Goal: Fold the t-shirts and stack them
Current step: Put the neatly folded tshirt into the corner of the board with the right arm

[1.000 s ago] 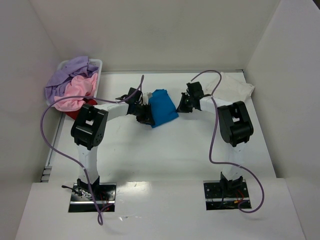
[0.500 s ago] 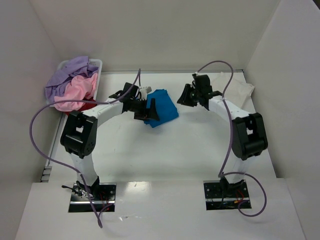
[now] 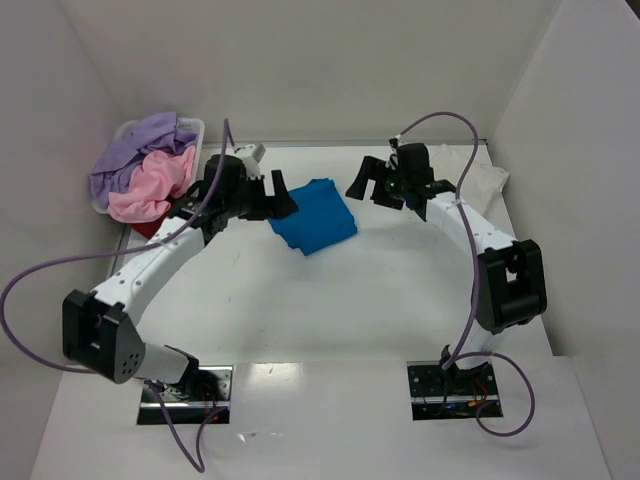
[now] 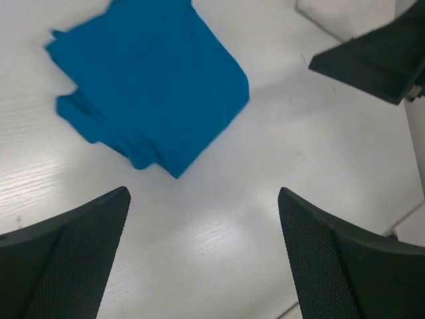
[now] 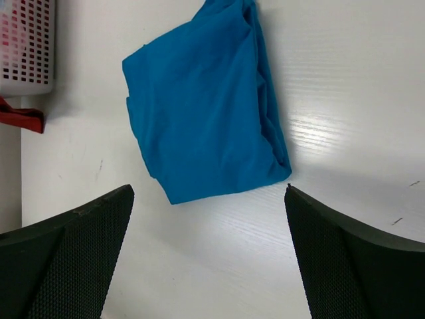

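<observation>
A bright blue t-shirt lies folded flat on the white table, seen also in the left wrist view and the right wrist view. My left gripper hangs just left of it, open and empty. My right gripper hangs just right of it, open and empty too. A white t-shirt lies at the back right, partly behind the right arm. Lavender, pink and dark red t-shirts are heaped at the back left.
The white plastic basket holds the heap at the back left; its mesh wall shows in the right wrist view with red cloth beside it. White walls close in the table on three sides.
Both grippers have opened and let go of the blue shirt, which now lies flat. The left arm has swung out to the left; the right gripper has risen almost straight up.
</observation>
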`<act>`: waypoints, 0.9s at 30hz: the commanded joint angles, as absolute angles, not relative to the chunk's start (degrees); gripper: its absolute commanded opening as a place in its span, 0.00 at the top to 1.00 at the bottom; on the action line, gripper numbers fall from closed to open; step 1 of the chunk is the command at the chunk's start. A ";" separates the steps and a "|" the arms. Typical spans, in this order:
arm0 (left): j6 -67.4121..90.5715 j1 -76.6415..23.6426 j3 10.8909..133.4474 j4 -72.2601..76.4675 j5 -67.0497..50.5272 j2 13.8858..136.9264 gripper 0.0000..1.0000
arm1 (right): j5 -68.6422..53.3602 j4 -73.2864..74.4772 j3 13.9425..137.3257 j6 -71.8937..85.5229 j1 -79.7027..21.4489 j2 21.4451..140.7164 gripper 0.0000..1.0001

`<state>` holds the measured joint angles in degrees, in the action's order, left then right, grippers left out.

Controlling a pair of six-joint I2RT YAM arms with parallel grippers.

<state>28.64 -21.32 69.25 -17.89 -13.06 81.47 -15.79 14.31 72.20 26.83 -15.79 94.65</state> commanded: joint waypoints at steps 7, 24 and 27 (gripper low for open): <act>33.22 -19.86 65.92 -20.65 4.65 76.73 0.00 | -13.89 13.71 73.48 25.22 -13.18 90.35 0.00; 31.03 -15.04 65.48 -22.59 9.84 76.55 0.00 | -12.83 13.10 73.65 23.12 -11.51 92.64 0.00; 31.03 -13.89 66.09 -22.59 9.84 76.55 0.00 | -13.35 12.57 73.65 23.12 -11.51 93.16 0.00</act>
<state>31.70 -15.07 65.08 -22.79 8.64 77.01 -13.80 14.35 72.20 24.45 -11.94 93.43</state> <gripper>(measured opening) 0.998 0.999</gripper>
